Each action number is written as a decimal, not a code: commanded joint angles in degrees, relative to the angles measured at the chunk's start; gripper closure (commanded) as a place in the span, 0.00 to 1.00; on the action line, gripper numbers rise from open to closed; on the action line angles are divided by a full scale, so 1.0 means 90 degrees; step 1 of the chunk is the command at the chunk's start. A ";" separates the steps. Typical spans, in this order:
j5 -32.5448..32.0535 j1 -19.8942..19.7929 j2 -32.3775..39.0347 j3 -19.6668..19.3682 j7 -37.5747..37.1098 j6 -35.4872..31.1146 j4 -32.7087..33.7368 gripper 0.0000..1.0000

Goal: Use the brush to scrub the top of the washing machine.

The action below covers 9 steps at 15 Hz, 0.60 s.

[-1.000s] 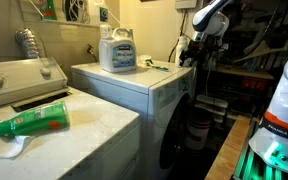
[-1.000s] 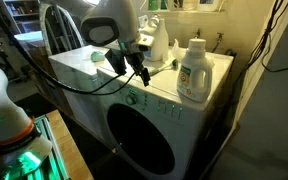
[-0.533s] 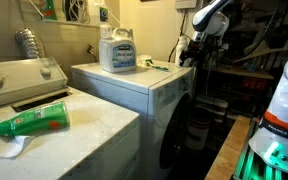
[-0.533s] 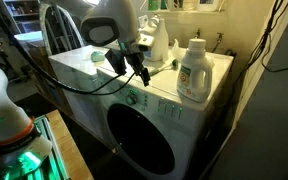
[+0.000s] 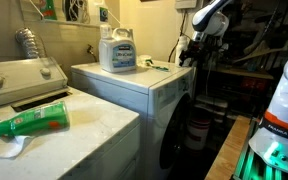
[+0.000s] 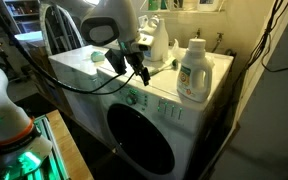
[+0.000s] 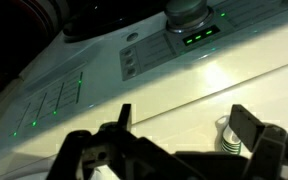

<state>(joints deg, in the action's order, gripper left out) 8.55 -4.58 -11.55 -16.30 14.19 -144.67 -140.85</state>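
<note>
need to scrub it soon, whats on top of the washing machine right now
On top of the washing machine sit a detergent jug and the slim brush. The open hand is above its front edge. Anything behind the jug is hidden.

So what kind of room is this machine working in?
Most likely a home laundry room. There is a white front-loading washing machine, a detergent jug standing on its top, and a second white appliance with a raised rear control panel right beside it.
</note>
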 commanded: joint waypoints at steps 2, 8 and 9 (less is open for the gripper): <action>-0.0201 0.0049 -0.0077 0.0470 0.0116 -0.0105 0.0255 0.00; -0.0547 0.0169 0.0373 0.1072 -0.0144 -0.0296 0.1117 0.00; -0.0624 0.0161 0.0460 0.1125 -0.0206 -0.0336 0.1201 0.00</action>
<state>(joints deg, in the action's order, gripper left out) 5.37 -2.92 -10.68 -7.10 14.11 -145.73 -132.54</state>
